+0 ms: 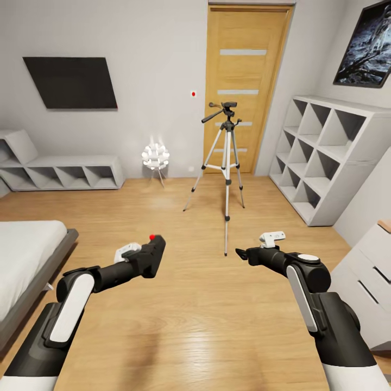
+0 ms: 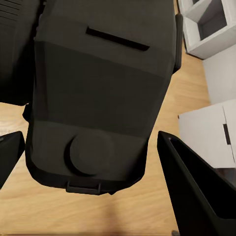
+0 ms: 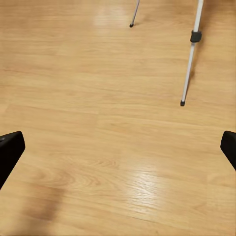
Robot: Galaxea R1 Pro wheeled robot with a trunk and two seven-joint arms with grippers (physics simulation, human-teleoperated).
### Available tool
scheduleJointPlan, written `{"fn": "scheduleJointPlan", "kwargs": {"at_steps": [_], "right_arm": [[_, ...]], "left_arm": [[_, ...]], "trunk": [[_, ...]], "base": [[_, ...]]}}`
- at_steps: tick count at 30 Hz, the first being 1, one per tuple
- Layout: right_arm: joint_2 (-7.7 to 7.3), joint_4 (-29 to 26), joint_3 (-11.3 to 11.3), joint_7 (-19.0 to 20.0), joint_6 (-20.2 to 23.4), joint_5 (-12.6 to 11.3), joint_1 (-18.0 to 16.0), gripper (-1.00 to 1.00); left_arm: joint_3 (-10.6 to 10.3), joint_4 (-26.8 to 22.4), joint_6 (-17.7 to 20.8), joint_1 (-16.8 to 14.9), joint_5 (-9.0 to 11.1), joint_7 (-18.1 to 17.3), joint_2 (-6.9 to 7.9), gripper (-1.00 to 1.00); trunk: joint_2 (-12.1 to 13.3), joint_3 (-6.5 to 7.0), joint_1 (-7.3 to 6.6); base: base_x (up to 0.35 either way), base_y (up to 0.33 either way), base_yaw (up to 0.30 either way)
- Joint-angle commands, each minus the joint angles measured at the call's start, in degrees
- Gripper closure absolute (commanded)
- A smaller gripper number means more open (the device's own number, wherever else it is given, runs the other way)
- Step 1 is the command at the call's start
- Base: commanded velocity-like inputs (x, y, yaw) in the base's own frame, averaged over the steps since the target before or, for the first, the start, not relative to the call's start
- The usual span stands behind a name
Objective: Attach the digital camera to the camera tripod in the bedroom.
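Note:
The camera tripod (image 1: 227,163) stands on the wood floor of the bedroom in front of the wooden door (image 1: 247,81), its black head and pan handle (image 1: 224,110) at the top. My left gripper (image 1: 142,262) is shut on the digital camera (image 1: 153,254), a black box with a red button (image 1: 152,237) on top, held low and to the left of the tripod. In the left wrist view the camera (image 2: 98,98) sits between the two fingers (image 2: 196,191). My right gripper (image 1: 240,252) is open and holds nothing, close to the tripod's nearest leg (image 3: 191,54).
White cube shelves (image 1: 326,157) line the right wall, with a white dresser (image 1: 369,277) nearer me. The bed (image 1: 27,255) is at the left, a low shelf unit (image 1: 65,174) and a wall screen (image 1: 70,81) behind it. A small white lamp (image 1: 156,157) stands left of the tripod.

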Motion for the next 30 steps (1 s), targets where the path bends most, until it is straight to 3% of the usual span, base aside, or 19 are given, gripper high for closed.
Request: {"fn": "scheduleJointPlan", "kwargs": {"at_steps": [1, 10, 17, 30], "right_arm": [[-0.04, 0.0, 0.0, -0.3, 0.3, -0.5, 0.0, -1.0], [-0.12, 0.0, 0.7, -0.3, 0.3, -0.4, 0.0, -1.0], [-0.18, 0.0, 2.6, -0.3, 0.6, -0.3, 0.0, -1.0], [-0.21, 0.0, 3.4, -0.3, 0.7, -0.3, 0.0, -1.0]], "left_arm": [[-0.1, 0.2, 0.0, 0.1, 0.5, 0.3, -0.02, 1.0], [-0.2, 4.0, -3.4, 2.2, 0.4, -0.3, 0.1, 1.0], [0.0, 5.1, -5.8, 5.8, 0.2, -0.4, 1.91, 1.0], [-0.1, 8.0, -10.1, 6.4, 0.5, -0.7, 2.61, 1.0]], "trunk": [[0.4, 0.13, -0.22], [4.0, 1.74, -2.2], [6.8, 3.0, -3.74], [12.0, 5.33, -6.59]], "base": [[0.0, 0.0, 0.0], [0.0, 0.0, 0.0], [0.0, 0.0, 0.0], [0.0, 0.0, 0.0]]}}
